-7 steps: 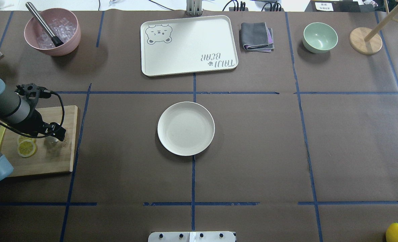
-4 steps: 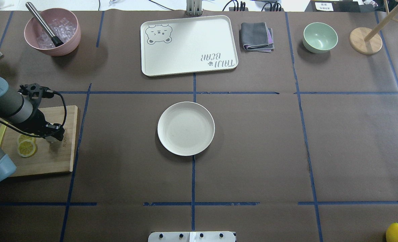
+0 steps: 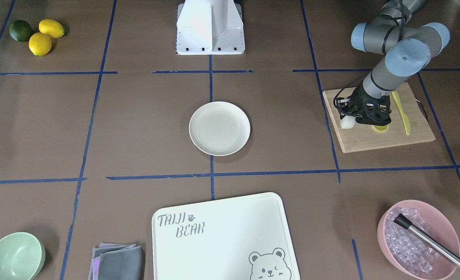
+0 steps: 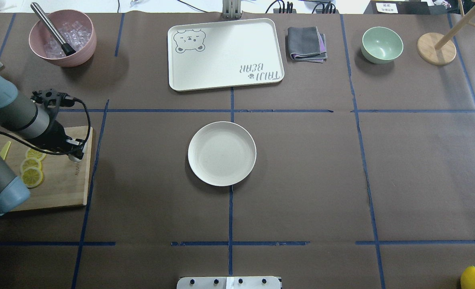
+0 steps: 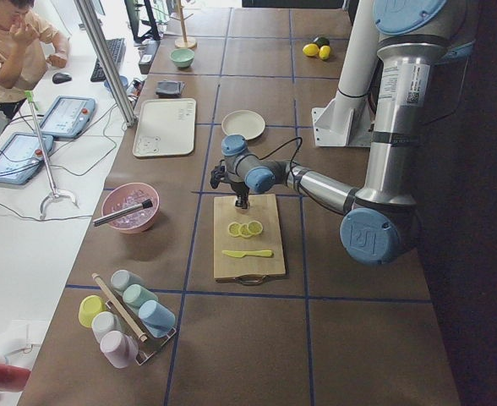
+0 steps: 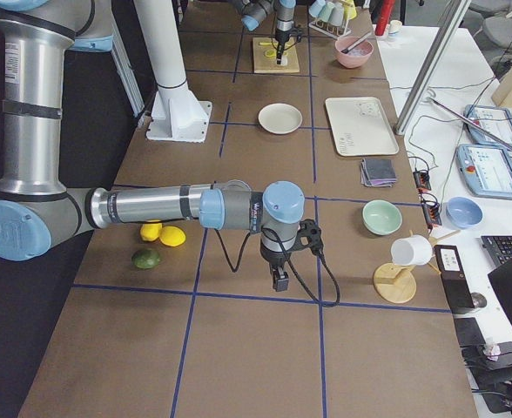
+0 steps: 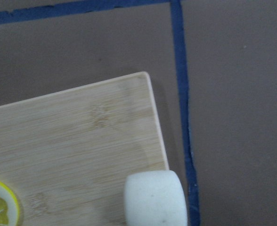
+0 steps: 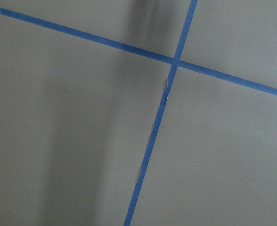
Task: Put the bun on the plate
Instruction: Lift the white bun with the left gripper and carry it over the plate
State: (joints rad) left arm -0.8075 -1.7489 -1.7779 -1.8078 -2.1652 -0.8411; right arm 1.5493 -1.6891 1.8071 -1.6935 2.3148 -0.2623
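The bun (image 7: 155,197) is a small smooth white lump held in my left gripper (image 3: 348,119), which is shut on it. It hangs just above the corner of the wooden cutting board (image 7: 72,136), overlapping the board's edge and the blue tape. From overhead the bun (image 4: 79,155) peeks out under the gripper's black body. The cream plate (image 4: 221,153) sits bare at the table's middle, well to the right of the left gripper (image 4: 76,151). My right gripper (image 6: 279,280) hangs over bare table near the lemons; I cannot tell whether it is open or shut.
Lemon slices (image 4: 31,170) and a yellow knife (image 3: 403,114) lie on the cutting board (image 4: 60,188). A pink bowl of ice (image 4: 62,38), a bear-printed tray (image 4: 225,54), a folded cloth (image 4: 306,43) and a mint bowl (image 4: 382,44) line the far side.
My left gripper has moved with the bun away from the lemon slices toward the board's far right corner, nearer the plate. The plate has not moved.
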